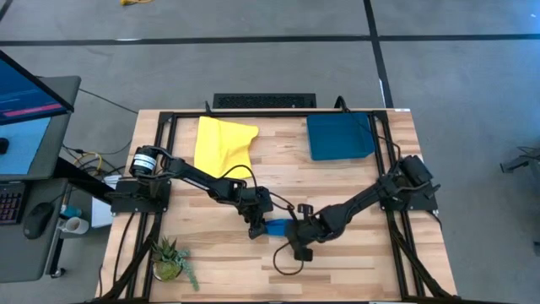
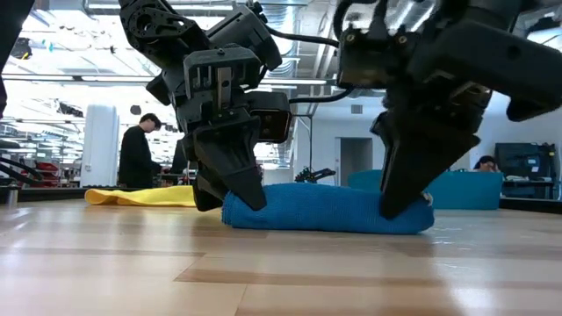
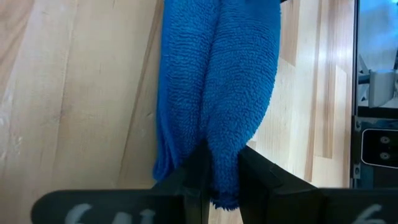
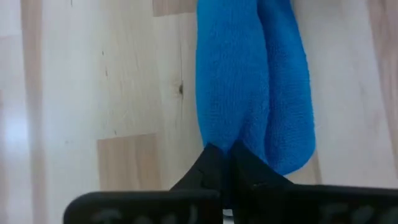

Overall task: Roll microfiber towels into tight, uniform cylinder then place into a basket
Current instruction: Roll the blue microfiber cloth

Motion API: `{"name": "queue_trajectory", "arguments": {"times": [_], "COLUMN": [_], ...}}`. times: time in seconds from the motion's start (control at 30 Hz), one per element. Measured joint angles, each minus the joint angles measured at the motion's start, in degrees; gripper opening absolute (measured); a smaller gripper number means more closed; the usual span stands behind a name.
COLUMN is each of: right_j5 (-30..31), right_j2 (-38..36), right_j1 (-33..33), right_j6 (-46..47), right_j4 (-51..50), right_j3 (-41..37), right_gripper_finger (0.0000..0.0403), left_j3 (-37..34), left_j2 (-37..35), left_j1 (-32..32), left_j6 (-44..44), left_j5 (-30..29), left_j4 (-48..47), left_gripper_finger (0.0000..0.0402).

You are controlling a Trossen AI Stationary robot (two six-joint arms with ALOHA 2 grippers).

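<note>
The blue towel lies rolled near the table centre; yellow towel crumpled at eleven o'clock, teal basket at one o'clock

Overhead, table-level and both close wrist views share the blue towel.

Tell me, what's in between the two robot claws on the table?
The rolled blue towel stretches between the left gripper and the right gripper, each pinching one end. The low view shows it best.
</note>
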Motion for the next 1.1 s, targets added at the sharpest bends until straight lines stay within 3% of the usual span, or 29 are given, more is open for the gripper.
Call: {"name": "queue_trajectory", "arguments": {"times": [0.27, 0.5, 0.83, 1.1], "right_j5": [-12.69, -24.31, -28.95, -29.31], "right_j2": [0.08, 0.28, 0.34, 0.36], "right_j1": [-4.89, -10.73, -15.53, -16.08], "right_j6": [1.04, 1.36, 3.23, 5.28], "right_j4": [-0.8, -1.84, -2.48, -2.73], "right_j3": [0.05, 0.0, -0.17, -0.19], "right_gripper_finger": [0.0035, 0.0016, 0.0021, 0.0023], "left_j3": [0.0, 0.04, -0.02, -0.07], "left_j2": [0.0, -0.02, -0.2, -2.67], "left_j1": [-0.02, -0.04, -0.14, -2.53], "left_j6": [2.0, 5.9, 13.74, 20.33], "left_j5": [-0.41, 0.42, -0.51, -10.17], "left_j4": [-0.04, 0.0, -0.22, -2.32], "left_gripper_finger": [0.0077, 0.0116, 0.0107, 0.0099]}}
